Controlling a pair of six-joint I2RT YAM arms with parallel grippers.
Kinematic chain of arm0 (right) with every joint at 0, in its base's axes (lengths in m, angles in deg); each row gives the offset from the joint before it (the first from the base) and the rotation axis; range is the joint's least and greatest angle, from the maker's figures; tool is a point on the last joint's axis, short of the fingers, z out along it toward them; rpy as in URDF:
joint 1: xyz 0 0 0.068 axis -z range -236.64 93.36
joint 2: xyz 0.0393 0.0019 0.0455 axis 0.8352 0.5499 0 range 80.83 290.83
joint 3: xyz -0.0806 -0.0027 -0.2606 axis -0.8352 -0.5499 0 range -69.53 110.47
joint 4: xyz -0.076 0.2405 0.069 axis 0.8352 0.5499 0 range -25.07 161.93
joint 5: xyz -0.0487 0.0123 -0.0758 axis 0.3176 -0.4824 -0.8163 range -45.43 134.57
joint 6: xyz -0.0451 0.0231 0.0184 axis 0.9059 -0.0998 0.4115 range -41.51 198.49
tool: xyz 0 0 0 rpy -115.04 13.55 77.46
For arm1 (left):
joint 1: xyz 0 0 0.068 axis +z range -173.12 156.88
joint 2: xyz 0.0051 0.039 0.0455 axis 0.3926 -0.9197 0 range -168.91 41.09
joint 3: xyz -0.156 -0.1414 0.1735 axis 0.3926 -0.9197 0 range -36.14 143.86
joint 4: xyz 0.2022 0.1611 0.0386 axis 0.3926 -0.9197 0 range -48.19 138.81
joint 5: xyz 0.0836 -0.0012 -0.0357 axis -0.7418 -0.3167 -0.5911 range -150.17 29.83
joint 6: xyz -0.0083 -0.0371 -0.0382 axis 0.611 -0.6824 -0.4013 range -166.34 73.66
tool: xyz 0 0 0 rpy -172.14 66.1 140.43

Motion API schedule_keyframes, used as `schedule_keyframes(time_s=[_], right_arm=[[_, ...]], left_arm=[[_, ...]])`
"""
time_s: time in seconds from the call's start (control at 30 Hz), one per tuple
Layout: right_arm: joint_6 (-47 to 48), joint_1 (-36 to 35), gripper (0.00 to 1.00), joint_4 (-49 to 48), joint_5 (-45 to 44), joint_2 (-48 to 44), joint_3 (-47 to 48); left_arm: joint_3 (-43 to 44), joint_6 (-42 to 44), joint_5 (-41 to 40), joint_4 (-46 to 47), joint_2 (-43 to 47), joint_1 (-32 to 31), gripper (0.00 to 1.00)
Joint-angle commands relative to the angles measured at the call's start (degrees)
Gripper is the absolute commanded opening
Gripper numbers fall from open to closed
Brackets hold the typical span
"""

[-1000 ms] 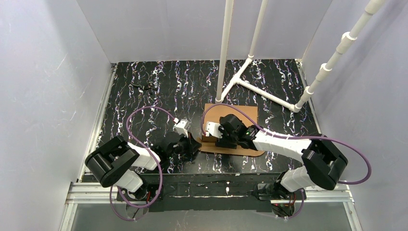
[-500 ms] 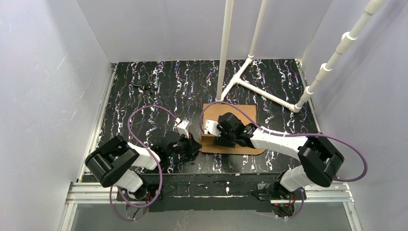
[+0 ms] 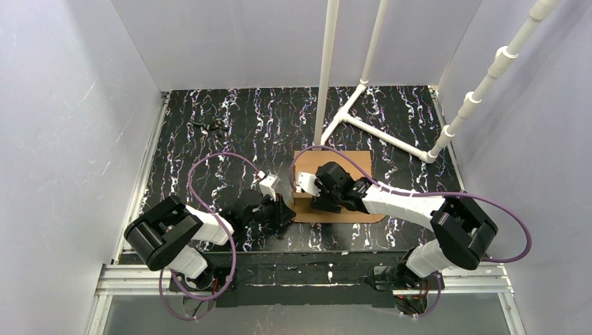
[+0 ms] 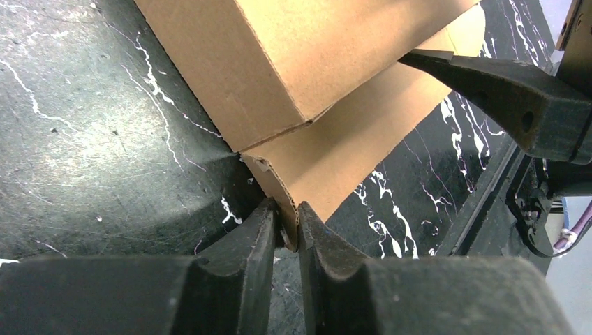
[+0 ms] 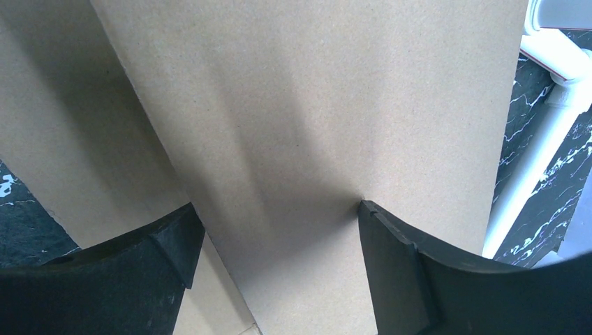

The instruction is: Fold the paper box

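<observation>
paper box [image 3: 352, 167]: brown corrugated card, lying on the black marbled table [image 3: 209, 139], centre and slightly right, just in front of the white pipe frame [image 3: 370, 125]. partly formed: the left wrist view shows one side panel stood up and a loose flap [image 4: 335, 150] jutting toward the near edge.

left gripper [image 4: 285, 213]: low at the box's near-left corner, jaws close together with the flap's thin corner edge between them. as far as that view shows, it is pinched.

right gripper [image 3: 315, 202]: over the left part of the box, fingers spread wide, both tips against a broad card panel. nothing is clamped between them; it looks like a press or a brace.

handling, judged:
- light; will slide on the smooth table if pushed from one side only, so one arm should pin it.
- stiff across the panels, bends readily only along the scored creases.
- edges and corners crush easily; a hard pinch on the flap tip could dent it.
- best hold: flap edge near its crease, or flat pressure on a panel face.
</observation>
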Motion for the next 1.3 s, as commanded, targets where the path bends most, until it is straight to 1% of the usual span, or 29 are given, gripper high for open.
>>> schedule_keyframes(time_s=[0.0,0.17,0.3,0.57,0.7,0.9,1.0,1.13,1.27], right_arm=[[-2.68,0.29,0.86,0.58,2.83,1.34,1.40],[-2.69,0.29,0.86,0.69,3.13,1.42,1.43],[-2.77,0.29,0.86,0.84,3.30,1.51,1.57],[-2.98,0.29,0.86,1.22,3.64,1.18,1.68],[-3.03,0.29,0.86,1.44,4.16,1.00,1.66],[-3.44,0.55,0.86,2.00,6.03,0.63,1.75],[-3.63,0.64,0.86,2.38,6.82,0.60,1.99],[-3.85,0.86,0.86,2.69,7.54,0.37,2.19],[-3.96,1.06,0.86,2.76,8.10,0.43,2.25]], left_arm=[[0.72,-0.51,3.34,0.06,1.92,-0.62,0.19],[0.20,-1.37,2.79,-0.12,3.65,-0.59,0.27],[-0.29,-1.82,0.77,-0.68,5.55,-0.57,0.35],[1.25,-2.58,0.12,-3.20,4.41,-0.57,0.42],[2.53,-3.18,2.34,-3.21,2.43,-0.17,0.42],[3.57,-4.39,4.13,-3.20,3.12,-0.10,0.34],[2.93,-5.89,2.89,-3.20,4.99,0.08,0.33],[0.84,-8.03,-0.84,-4.28,7.81,0.52,0.35],[-0.37,-8.52,-2.04,-5.44,9.32,0.72,0.33]])
